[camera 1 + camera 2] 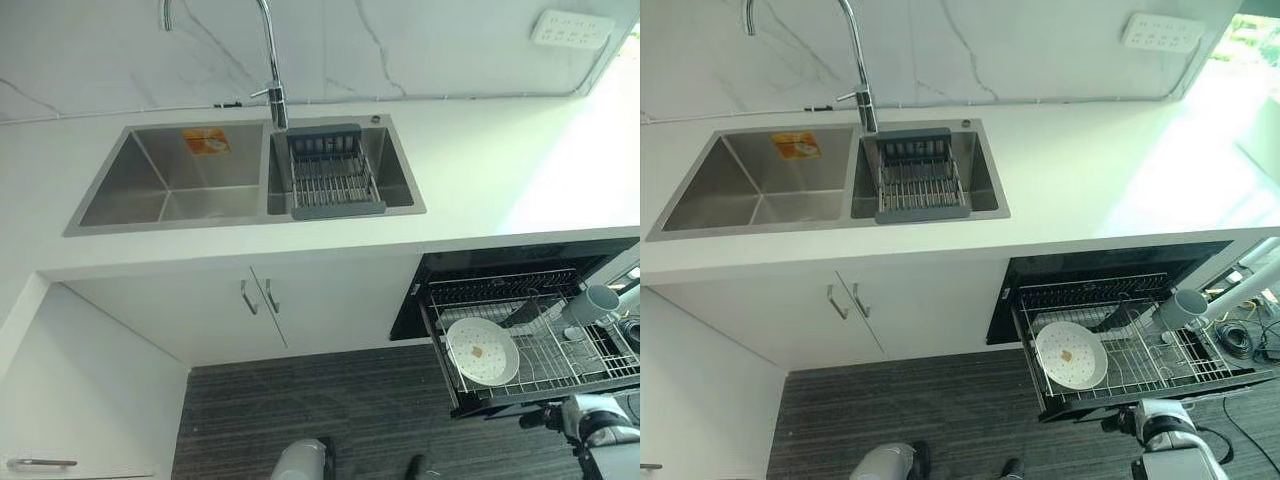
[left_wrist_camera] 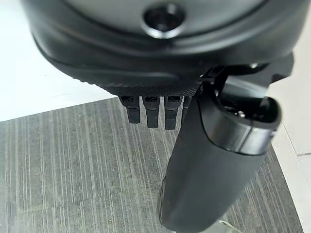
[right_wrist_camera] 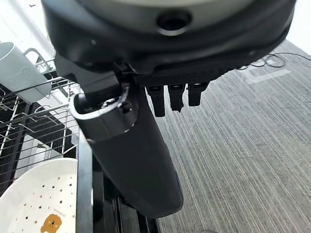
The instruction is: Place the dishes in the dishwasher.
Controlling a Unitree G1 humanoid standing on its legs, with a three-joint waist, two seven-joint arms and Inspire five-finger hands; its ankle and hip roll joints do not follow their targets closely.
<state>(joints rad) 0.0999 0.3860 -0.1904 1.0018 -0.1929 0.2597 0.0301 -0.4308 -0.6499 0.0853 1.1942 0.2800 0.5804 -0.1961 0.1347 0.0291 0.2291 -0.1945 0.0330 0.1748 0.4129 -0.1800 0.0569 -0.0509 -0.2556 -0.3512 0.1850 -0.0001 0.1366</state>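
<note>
The right robot hand (image 3: 146, 160) hangs with fingers apart, holding nothing, just beside the pulled-out dishwasher rack (image 1: 1140, 375). On that rack lie a white plate (image 1: 1070, 356) and a grey cup (image 1: 1181, 305). The left robot hand (image 2: 209, 165) is likewise apart and empty over the floor (image 2: 73, 165).

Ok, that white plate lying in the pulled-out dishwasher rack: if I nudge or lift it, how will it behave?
The white plate looks rigid and glazed, so probably slippery and breakable if dropped. It lies nearly flat on the wire rack, so a nudge would likely make it slide or catch on the wires rather than roll. Its shallow rim leaves little to grip from above.
</note>
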